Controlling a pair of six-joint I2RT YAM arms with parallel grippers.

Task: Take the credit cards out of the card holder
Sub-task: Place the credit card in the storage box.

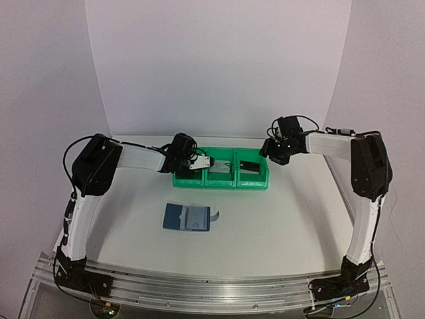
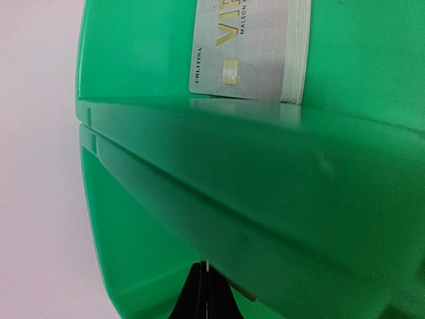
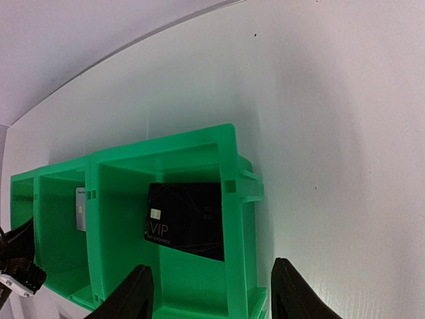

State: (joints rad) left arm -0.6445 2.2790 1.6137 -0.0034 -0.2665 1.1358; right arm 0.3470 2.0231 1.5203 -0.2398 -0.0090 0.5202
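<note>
So the card holder (image 1: pixel 188 217) is lying open and flat on the table (image 1: pixel 285 219), out in front of the row of three green bins (image 1: pixel 222 179) and well apart from them. Its strap (image 1: pixel 216 214) sticks out on the right side. There's white tabletop on every side of it, and neither arm is near it.

Both arms are up at the bins. The right gripper (image 3: pixel 212 292) hangs over the right-hand bin with its fingers spread wide, one on each side of the bin's near wall and not touching it. Inside that bin a black card (image 3: pixel 186 219) lies flat, with "VIP" and a small chip readable on it.

The left gripper (image 2: pixel 207 296) is at the left-hand bin, very close to the green wall (its wrist view is nearly all green plastic). Its fingertips are pressed together with a thin pale sliver between them, and I can't tell if that's a card.

Past that wall, in the middle bin, a silver-grey card (image 2: pixel 246 53) lies flat. It has gold "VIP" lettering and a gold chip, plus small print along the edge that's too small for me to read reliably.
</note>
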